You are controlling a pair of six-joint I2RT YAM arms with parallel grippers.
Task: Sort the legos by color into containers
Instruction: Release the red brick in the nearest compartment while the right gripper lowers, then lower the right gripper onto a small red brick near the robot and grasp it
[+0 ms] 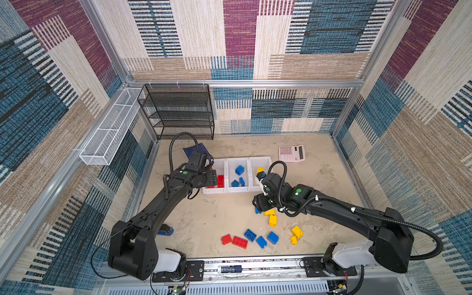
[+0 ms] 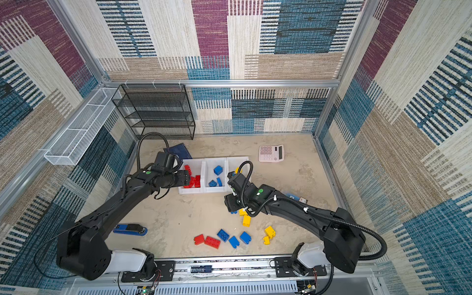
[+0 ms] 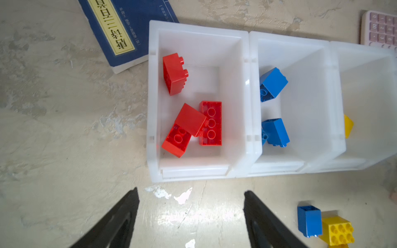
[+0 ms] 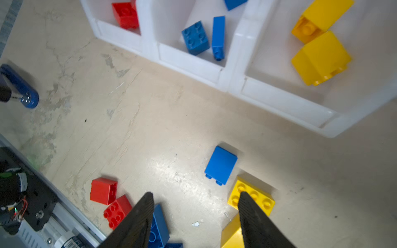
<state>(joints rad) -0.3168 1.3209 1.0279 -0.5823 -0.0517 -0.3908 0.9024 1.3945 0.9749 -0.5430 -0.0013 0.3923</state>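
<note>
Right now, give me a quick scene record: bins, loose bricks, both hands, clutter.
left bin: red bricks only
middle bin: blue bricks only
right bin: yellow bricks
loose red bricks: two
loose blue bricks: four
loose yellow bricks: four
left hand: open, empty, near left bin
right hand: open, empty, above loose blue and yellow bricks
clutter: book, calculator, stapler

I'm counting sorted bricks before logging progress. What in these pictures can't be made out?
- Yellow container: right arm covers most of it in both top views; left wrist view's edge cuts it, showing one yellow brick corner.
- Red container: left gripper overlaps it in both top views.
- Calculator: key labels too small.
</note>
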